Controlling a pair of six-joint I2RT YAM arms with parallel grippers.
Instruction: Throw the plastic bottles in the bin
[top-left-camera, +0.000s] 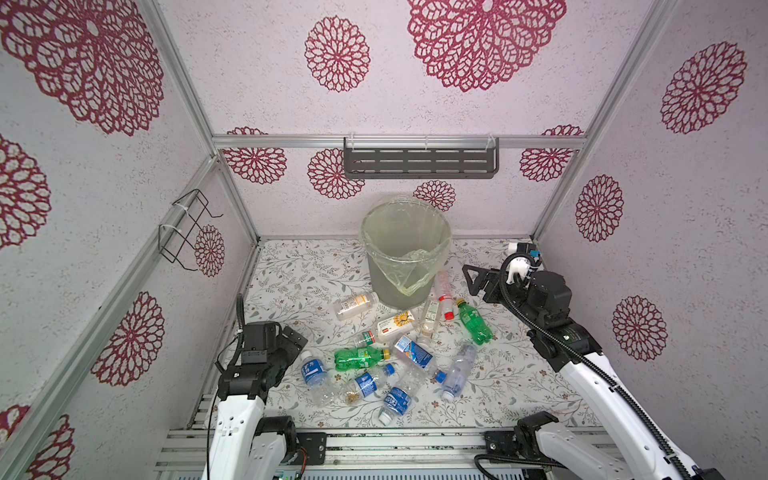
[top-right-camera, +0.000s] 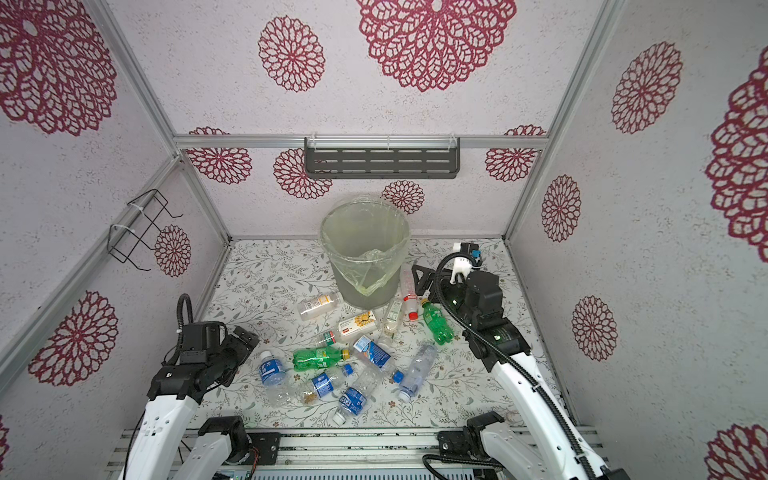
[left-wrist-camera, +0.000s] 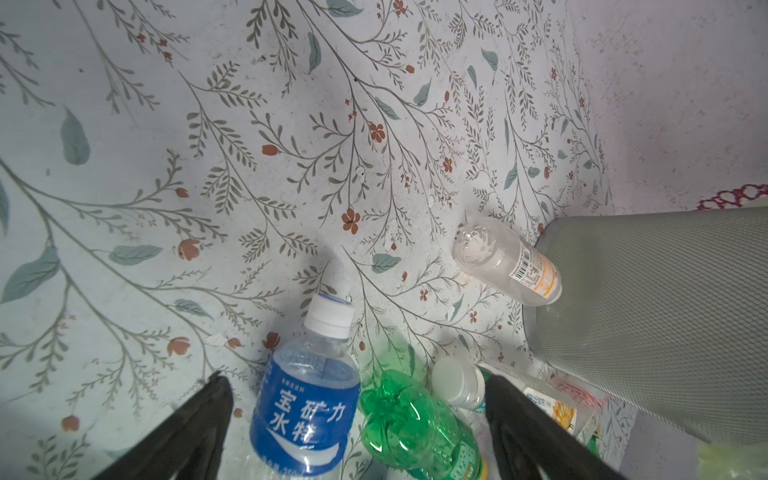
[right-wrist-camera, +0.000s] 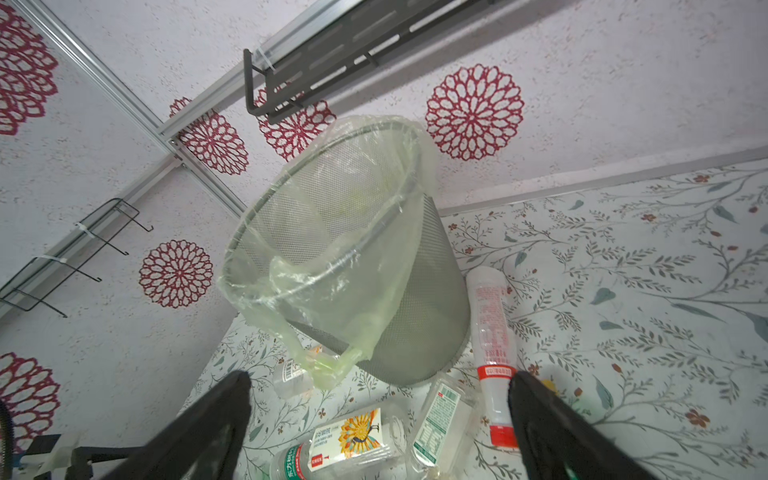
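Note:
The bin (top-left-camera: 376, 232) (top-right-camera: 332, 237), a grey mesh bucket lined with a yellowish bag, stands at the back middle of the floral floor. Several plastic bottles lie in front of it in both top views: a blue-labelled one (top-left-camera: 314, 372) (left-wrist-camera: 305, 419), a green one (top-left-camera: 359, 358) (left-wrist-camera: 415, 424), a second green one (top-left-camera: 473, 322), a red-capped one (top-left-camera: 444, 291) (right-wrist-camera: 492, 332) and a sunflower-labelled one (top-left-camera: 395, 325) (right-wrist-camera: 353, 436). My left gripper (top-left-camera: 293, 353) (left-wrist-camera: 354, 376) hangs open just left of the blue-labelled bottle. My right gripper (top-left-camera: 471, 280) (right-wrist-camera: 380, 376) is open and empty, right of the bin (right-wrist-camera: 432, 291).
A dark slotted shelf (top-left-camera: 420, 162) hangs on the back wall above the bin. A black wire rack (top-left-camera: 187, 232) sticks out of the left wall. Patterned walls close in three sides, and an aluminium rail (top-left-camera: 395, 444) runs along the front edge.

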